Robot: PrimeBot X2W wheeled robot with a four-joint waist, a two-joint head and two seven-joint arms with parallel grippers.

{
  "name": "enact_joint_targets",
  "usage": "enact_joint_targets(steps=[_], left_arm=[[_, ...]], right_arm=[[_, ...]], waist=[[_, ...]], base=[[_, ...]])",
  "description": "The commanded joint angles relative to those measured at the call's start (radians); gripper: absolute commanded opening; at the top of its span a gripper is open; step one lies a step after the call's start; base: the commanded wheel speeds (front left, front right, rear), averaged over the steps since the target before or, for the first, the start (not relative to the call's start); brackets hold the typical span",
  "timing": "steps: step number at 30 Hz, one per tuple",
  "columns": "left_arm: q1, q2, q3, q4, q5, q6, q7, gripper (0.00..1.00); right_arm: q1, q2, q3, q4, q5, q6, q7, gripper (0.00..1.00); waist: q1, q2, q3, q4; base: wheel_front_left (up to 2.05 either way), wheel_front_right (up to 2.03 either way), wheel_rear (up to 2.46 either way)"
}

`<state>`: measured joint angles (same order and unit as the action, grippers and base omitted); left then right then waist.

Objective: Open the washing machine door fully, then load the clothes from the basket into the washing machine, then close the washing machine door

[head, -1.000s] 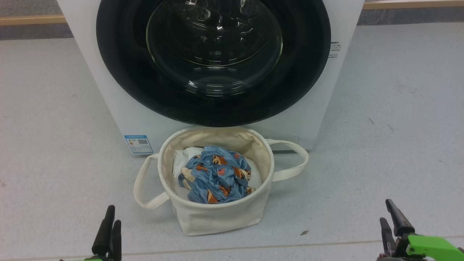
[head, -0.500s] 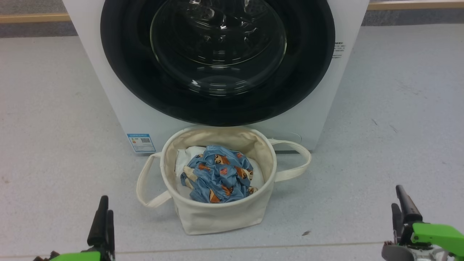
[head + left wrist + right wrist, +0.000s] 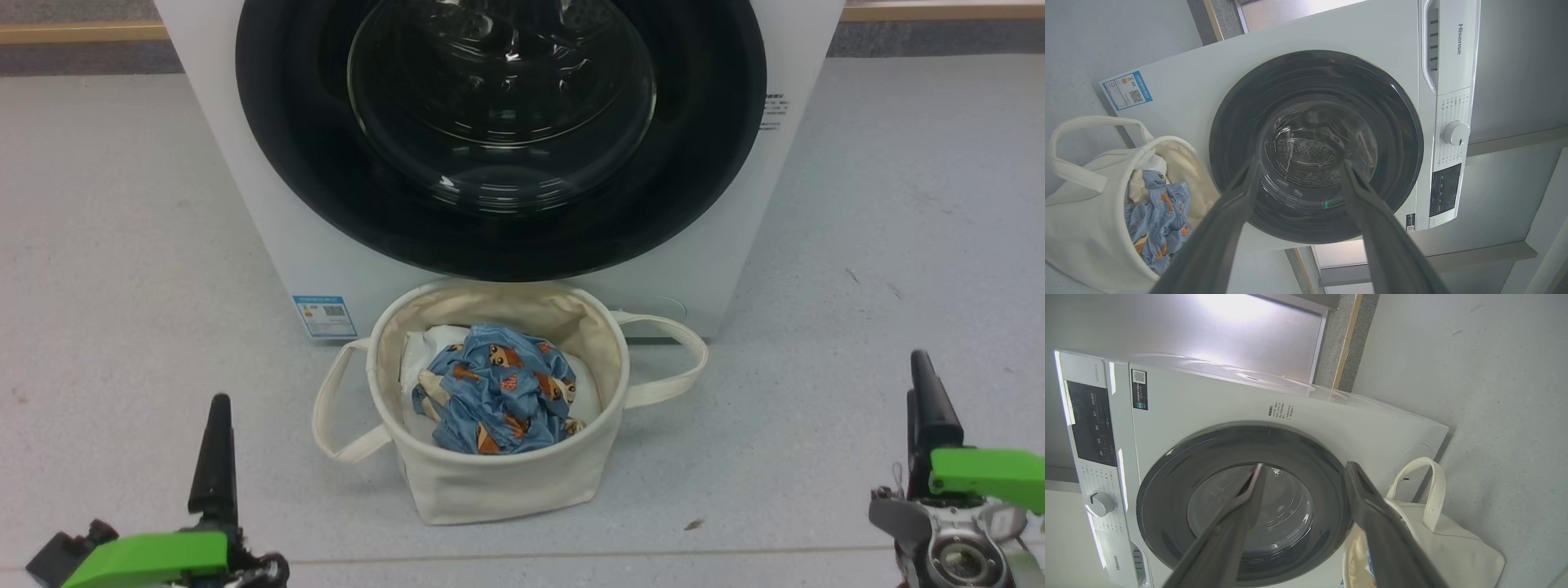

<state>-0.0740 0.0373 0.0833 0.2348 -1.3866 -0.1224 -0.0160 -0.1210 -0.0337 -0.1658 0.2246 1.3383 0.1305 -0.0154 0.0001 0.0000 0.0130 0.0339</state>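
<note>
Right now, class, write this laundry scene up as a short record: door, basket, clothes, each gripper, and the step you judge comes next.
Door: washing machine door shut, flush with the washing machine front.
Basket: basket stands on the floor right before the machine, below the door.
Clothes: clothes lie bunched inside the basket on white padding.
Left gripper: left gripper open, empty, clear of the basket.
Right gripper: right gripper open, empty, clear of the basket.
Next step: likely opening the door; clothes not loaded yet.

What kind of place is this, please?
Probably a laundry area, or a test room set up as one: a white front-loading washing machine stands on a plain grey floor, with a cream basket of clothes before it.
</note>
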Motion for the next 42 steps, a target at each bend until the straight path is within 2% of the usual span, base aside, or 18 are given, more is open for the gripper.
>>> enact_joint_targets(steps=[1, 9, 18, 19, 26, 36, 42], left_arm=[[-0.056, 0.008, 0.021, -0.045, 0.032, -0.003, -0.013, 1.0], [-0.077, 0.009, 0.02, -0.082, 0.165, -0.004, -0.036, 1.0], [-0.091, 0.009, 0.024, -0.121, 0.335, -0.002, -0.06, 1.0], [-0.094, 0.009, 0.023, -0.129, 0.377, 0.003, -0.066, 1.0], [-0.101, 0.009, 0.009, -0.15, 0.508, 0.03, -0.083, 1.0], [-0.112, 0.01, -0.022, -0.173, 0.717, 0.073, -0.112, 1.0], [-0.117, 0.012, -0.047, -0.18, 0.86, 0.096, -0.13, 1.0]], right_arm=[[-0.062, -0.008, 0.014, -0.054, -0.041, 0.0, -0.013, 1.0], [-0.096, -0.009, 0.072, -0.116, -0.245, 0.0, -0.036, 1.0], [-0.127, -0.01, 0.124, -0.111, -0.442, 0.0, -0.06, 1.0], [-0.136, -0.01, 0.138, -0.121, -0.51, 0.0, -0.066, 1.0], [-0.155, -0.011, 0.187, -0.151, -0.632, 0.0, -0.083, 1.0], [-0.174, -0.012, 0.218, -0.187, -0.685, 0.0, -0.112, 1.0], [-0.178, -0.018, 0.219, -0.168, -0.816, 0.0, -0.13, 1.0]], waist=[[-0.0001, 0.0, 0.001, 0.001], [-0.0001, 0.0, 0.004, 0.005], [-0.0001, 0.0, 0.004, 0.009], [-0.0001, 0.0, 0.005, 0.011], [-0.0001, 0.0, 0.006, 0.016], [-0.0001, 0.0, 0.004, 0.023], [-0.0001, 0.0, 0.003, 0.026]], base=[[0.0, 0.0, 0.0], [0.0, 0.0, 0.0], [0.0, 0.0, 0.0], [0.0, 0.0, 0.0], [0.0, 0.0, 0.0], [0.0, 0.0, 0.0], [0.0, 0.0, 0.0]])
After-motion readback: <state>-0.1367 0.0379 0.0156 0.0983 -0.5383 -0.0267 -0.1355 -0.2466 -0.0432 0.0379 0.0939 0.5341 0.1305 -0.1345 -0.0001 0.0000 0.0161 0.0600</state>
